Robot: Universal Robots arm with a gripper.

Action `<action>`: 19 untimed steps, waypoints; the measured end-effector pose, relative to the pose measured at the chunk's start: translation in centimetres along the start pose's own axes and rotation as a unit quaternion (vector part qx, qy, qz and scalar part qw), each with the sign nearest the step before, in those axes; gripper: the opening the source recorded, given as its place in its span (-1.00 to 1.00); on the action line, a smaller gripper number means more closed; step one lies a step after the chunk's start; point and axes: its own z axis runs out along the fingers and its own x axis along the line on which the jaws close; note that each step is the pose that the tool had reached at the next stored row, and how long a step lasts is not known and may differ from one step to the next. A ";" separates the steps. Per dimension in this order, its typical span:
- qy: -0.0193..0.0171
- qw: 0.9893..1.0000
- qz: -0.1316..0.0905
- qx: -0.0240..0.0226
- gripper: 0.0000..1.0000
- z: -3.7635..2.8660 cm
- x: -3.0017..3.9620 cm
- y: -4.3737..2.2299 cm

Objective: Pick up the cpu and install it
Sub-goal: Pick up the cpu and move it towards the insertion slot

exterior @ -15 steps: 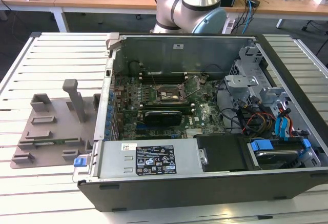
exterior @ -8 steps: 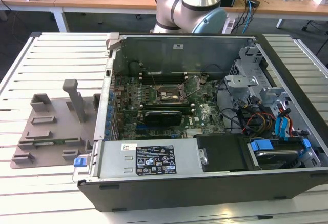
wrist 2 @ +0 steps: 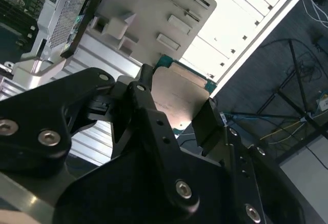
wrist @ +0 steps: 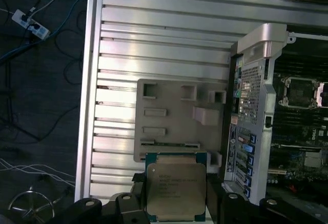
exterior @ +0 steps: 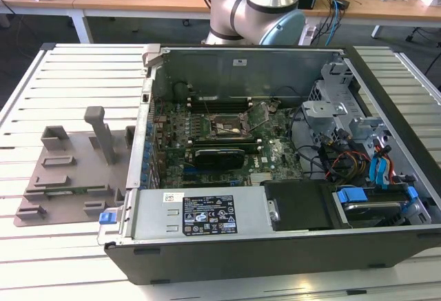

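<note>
The cpu [wrist: 176, 190], a flat square chip with a matte silvery lid on a green rim, is sitting clamped between the black metal gripper's [wrist: 176, 203] fingers, over the grey moulded plastic tray [wrist: 169, 116] lying on the ribbed aluminium table [wrist: 154, 39]. At the exterior view's right, the open computer case [exterior: 241, 63] is holding a green motherboard [exterior: 275, 153], its square socket [exterior: 224, 127] lying uncovered, and a black graphics card [exterior: 219, 156].

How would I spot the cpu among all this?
Beside the open computer case lies a grey plastic tray on the slatted table. In the first wrist view, the black gripper holds the cpu in front of that tray: a flat square chip, the only thing with a silvery metal top and green rim.
</note>
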 end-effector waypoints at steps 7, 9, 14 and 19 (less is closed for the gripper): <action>0.000 1.000 0.000 0.000 0.09 1.73 -2.89 -0.19; 0.000 1.000 0.000 0.000 0.09 2.43 -4.37 -0.29; 0.000 1.000 0.000 0.000 0.09 3.57 -8.08 -0.56; 0.000 1.000 0.000 0.000 0.09 5.18 -10.64 -0.72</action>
